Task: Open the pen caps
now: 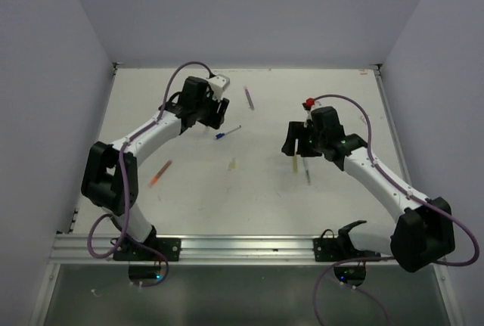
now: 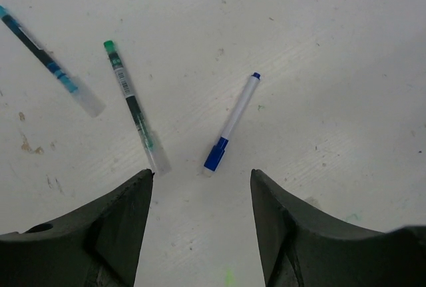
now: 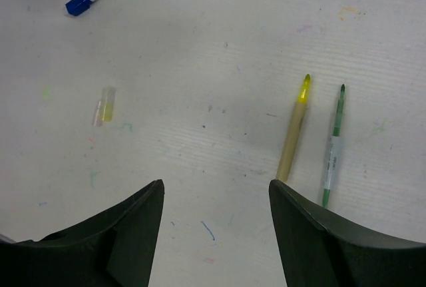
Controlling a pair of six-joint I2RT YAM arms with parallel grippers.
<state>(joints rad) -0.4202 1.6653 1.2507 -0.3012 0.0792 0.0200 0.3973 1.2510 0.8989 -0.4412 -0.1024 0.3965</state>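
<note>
A white pen (image 2: 234, 117) with a blue cap (image 2: 215, 154) lies just ahead of my open, empty left gripper (image 2: 202, 177); it also shows in the top view (image 1: 227, 132). A green pen (image 2: 132, 104) and a teal-blue pen (image 2: 48, 64), both with clear caps, lie to its left. My right gripper (image 3: 216, 186) is open and empty above the table. A yellow pen (image 3: 293, 134) and a thin green pen (image 3: 333, 148) lie uncapped at its right. A loose pale yellow cap (image 3: 104, 105) lies to its left.
In the top view a purple pen (image 1: 249, 97) lies at the back centre and an orange-red pen (image 1: 160, 172) at the left. A red knob (image 1: 309, 103) sits behind the right gripper. Walls enclose the table on three sides.
</note>
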